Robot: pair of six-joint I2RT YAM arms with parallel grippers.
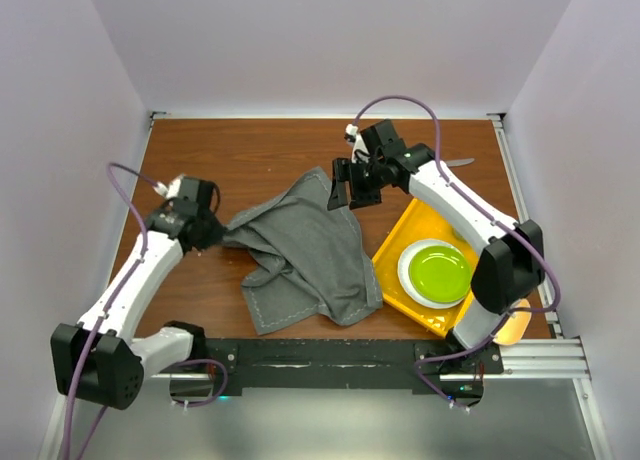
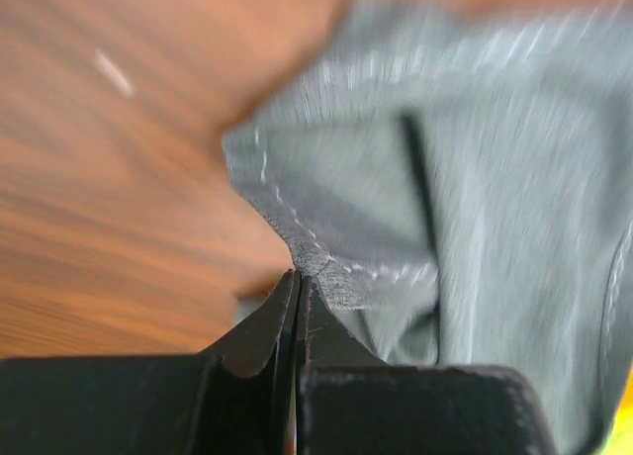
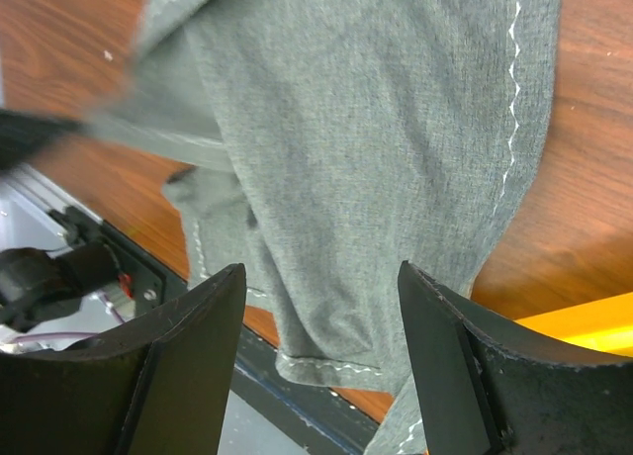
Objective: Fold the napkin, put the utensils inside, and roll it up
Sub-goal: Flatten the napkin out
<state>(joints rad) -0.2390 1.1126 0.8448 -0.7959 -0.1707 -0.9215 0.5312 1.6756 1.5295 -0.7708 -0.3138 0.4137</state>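
Wood tbl [image 1: 250, 150], napkin [image 1: 310, 250] (crumpled), yel. tray [image 1: 410, 230]

Matt cloth napkin [image 1: 310, 255], wood-grain table [image 1: 250, 150], perhaps laminate

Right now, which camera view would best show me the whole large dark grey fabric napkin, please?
The top external view: the whole crumpled napkin shows there. The left wrist view gives only a blurred stitched edge pinched in the shut left gripper; the right wrist view, a middle stretch beyond the open right gripper.
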